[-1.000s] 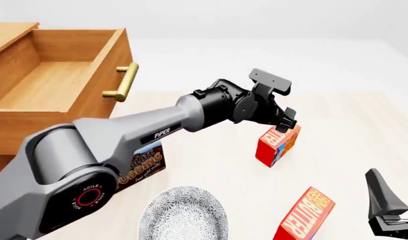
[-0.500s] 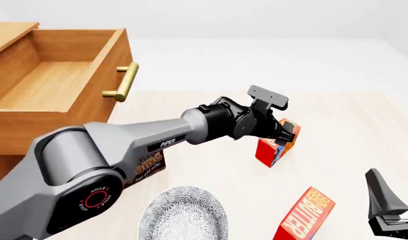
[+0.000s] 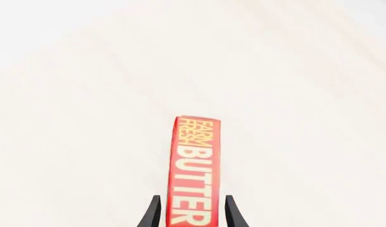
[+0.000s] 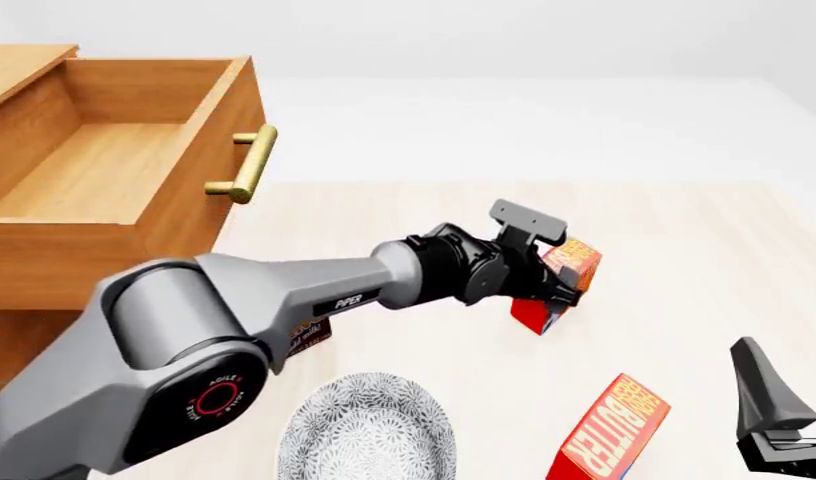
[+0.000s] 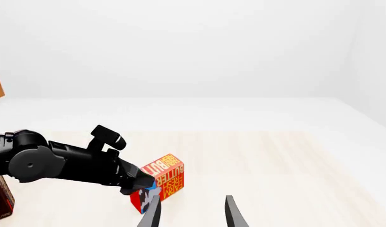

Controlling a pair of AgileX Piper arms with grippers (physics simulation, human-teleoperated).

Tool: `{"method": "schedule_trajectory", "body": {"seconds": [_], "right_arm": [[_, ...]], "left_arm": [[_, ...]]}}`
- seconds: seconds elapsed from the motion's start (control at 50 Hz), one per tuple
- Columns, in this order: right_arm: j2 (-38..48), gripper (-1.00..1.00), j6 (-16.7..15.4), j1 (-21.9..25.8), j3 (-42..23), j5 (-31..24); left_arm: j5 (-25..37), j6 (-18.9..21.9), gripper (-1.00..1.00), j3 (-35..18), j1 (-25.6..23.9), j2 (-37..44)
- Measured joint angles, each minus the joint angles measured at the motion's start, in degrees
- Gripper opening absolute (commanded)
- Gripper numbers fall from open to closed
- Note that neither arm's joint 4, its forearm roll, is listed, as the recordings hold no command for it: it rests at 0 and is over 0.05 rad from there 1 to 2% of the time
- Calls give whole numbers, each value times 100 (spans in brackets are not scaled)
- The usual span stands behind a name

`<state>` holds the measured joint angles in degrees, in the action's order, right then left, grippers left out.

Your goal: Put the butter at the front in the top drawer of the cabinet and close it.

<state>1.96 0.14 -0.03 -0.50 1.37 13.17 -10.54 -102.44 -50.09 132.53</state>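
**Left wrist view.** The butter (image 3: pixel 194 170) shows its narrow red face lettered "FARM FRESH BUTTER", low in the centre of the frame. Its long axis runs straight away from the camera, in line with the fingers. The left gripper (image 3: pixel 191 216) straddles the box's near end, one dark fingertip on each side. The fingers are spread, with a thin strip of table showing between each tip and the box, so they do not appear to be clamping it yet. Squeezing across the narrow width looks like the move this alignment sets up.

**Front view.** The left arm reaches from the lower left to the middle right, where the left gripper (image 4: pixel 558 287) meets the butter (image 4: pixel 578 260). A second butter box (image 4: pixel 608 435) stands at the bottom edge, just beside the right gripper (image 4: pixel 779 425) in the lower right corner. The top drawer (image 4: pixel 115 170) of the cabinet (image 4: pixel 21 70) stands pulled out at the upper left, well apart from the butter. A patterned plate (image 4: pixel 368 432) lies at bottom centre.

**Right wrist view.** The right gripper (image 5: pixel 191 213) has its fingers apart and empty. The butter (image 5: pixel 168 176) sits beyond them, with the left gripper (image 5: pixel 142 182) already on it, so the left arm is clearly the nearer.
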Motion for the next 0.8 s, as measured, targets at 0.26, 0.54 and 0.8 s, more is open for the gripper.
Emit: {"method": "schedule_trajectory", "body": {"seconds": [0.26,0.54,0.8], "right_arm": [[0,100,0,0,0,0],[0,100,0,0,0,0],[1,100,0,0,0,0]], "left_arm": [[-181,-84,100,100,-4,118],[-340,-218,100,140,-51,275],[-408,-308,100,83,-49,468]]}}
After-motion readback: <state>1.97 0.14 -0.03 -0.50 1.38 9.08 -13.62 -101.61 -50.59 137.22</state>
